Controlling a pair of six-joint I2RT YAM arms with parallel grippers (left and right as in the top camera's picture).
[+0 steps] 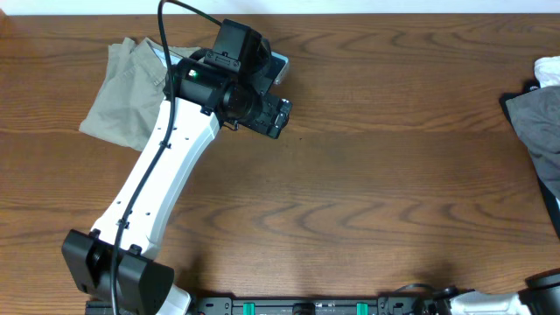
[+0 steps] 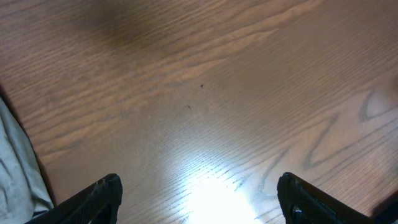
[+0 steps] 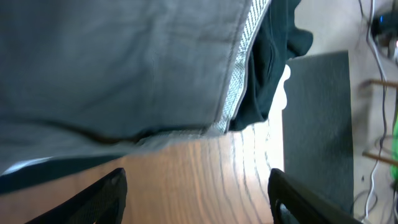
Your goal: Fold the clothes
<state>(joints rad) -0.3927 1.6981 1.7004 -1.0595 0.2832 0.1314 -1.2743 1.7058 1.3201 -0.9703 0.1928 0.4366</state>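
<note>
Brown wood-grain table shows in every view, glossy enough to throw a bright glare under the left wrist camera. The shorts lie at its far left corner, bunched into a rough rectangle and partly hidden by the left arm. The left gripper hangs just beside them over bare wood, jaws wide and empty. The right gripper, also wide and empty, sits close to a heap of grey and dark garments at the right edge. If the shorts need another fold, pinching a hem low and dragging it flat would likely serve best. A dark floor mat shows beyond the table.
</note>
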